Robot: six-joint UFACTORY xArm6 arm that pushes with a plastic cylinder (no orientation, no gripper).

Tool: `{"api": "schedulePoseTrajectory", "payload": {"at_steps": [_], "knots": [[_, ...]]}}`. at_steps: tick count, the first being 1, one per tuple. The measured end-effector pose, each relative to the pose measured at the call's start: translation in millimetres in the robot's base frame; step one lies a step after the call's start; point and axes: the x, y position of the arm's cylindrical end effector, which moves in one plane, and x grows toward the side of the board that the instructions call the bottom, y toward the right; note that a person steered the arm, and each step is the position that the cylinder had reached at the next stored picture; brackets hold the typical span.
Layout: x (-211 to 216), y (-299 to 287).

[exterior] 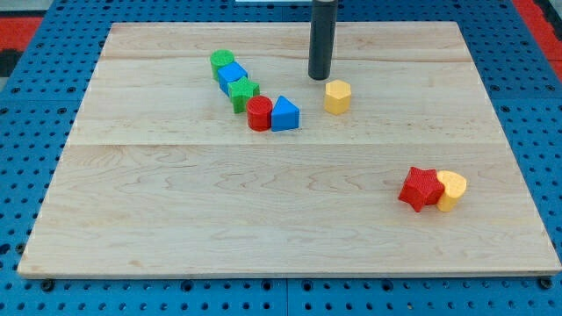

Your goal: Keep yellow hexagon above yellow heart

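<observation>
The yellow hexagon (337, 96) lies on the wooden board (263, 211), right of centre in the upper half. The yellow heart (451, 190) lies near the view's lower right, touching a red star (421, 189) on its left. The hexagon is above and to the left of the heart. My tip (319, 77) stands just up and left of the yellow hexagon, a small gap apart from it.
A slanted chain of blocks lies left of the hexagon: a green cylinder (222, 61), a blue block (233, 75), a green star (243, 92), a red cylinder (259, 113) and a blue triangle (284, 114). A blue pegboard (35, 132) surrounds the board.
</observation>
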Motion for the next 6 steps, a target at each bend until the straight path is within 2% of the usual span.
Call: {"api": "schedulePoseTrajectory", "payload": {"at_steps": [2, 6], "knots": [[34.0, -0.8], [40.7, 48.5]]}}
